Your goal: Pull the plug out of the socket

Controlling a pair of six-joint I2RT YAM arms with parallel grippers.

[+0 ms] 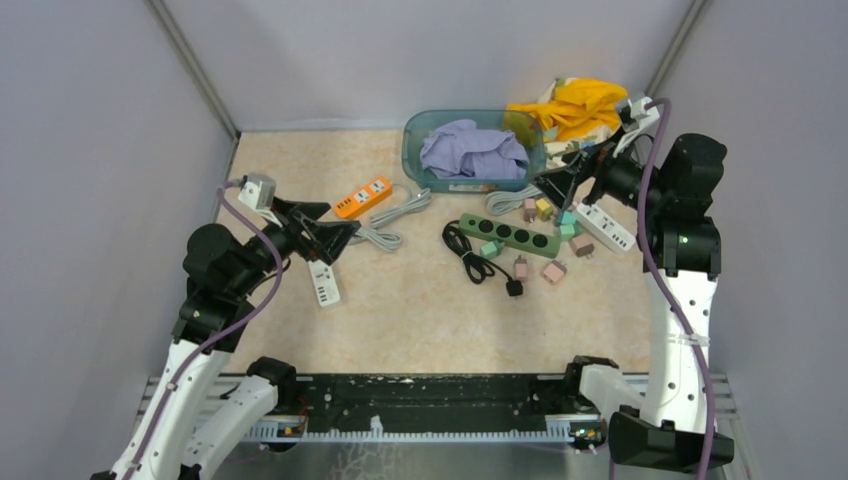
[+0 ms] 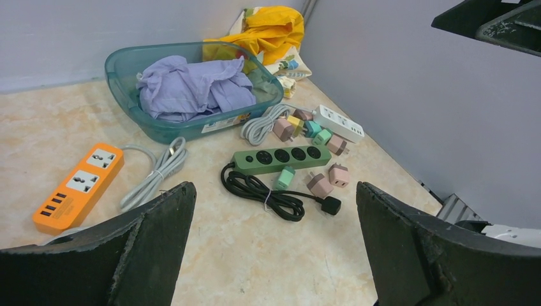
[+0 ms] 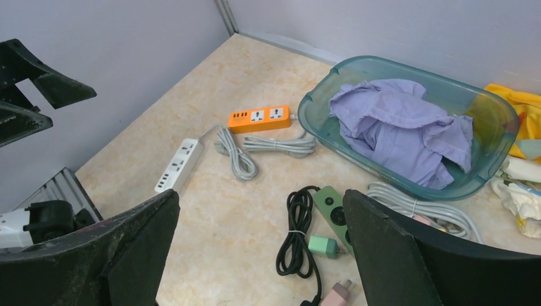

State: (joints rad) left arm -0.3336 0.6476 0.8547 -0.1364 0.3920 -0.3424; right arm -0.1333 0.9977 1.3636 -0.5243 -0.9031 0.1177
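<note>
The green socket strip (image 1: 510, 236) lies at mid-table with its black cord (image 1: 478, 265) coiled at its left; it also shows in the left wrist view (image 2: 281, 158) and the right wrist view (image 3: 332, 207). Its four top sockets look empty. Small plugs lie loose around it: a green one (image 2: 285, 177), pink ones (image 2: 319, 185), teal ones (image 2: 317, 132). No plug sits in a socket. My left gripper (image 1: 335, 225) (image 2: 274, 191) hangs open left of the strip. My right gripper (image 1: 560, 183) (image 3: 260, 194) hangs open above the strip's right end. Neither holds anything.
A teal basin (image 1: 415, 150) with purple cloth stands at the back, with a yellow cloth (image 1: 580, 105) to its right. An orange strip (image 1: 362, 197) with grey cord lies at left centre, a white strip (image 1: 324, 283) under the left gripper and another white strip (image 1: 605, 226) at the right. Walls close in on both sides.
</note>
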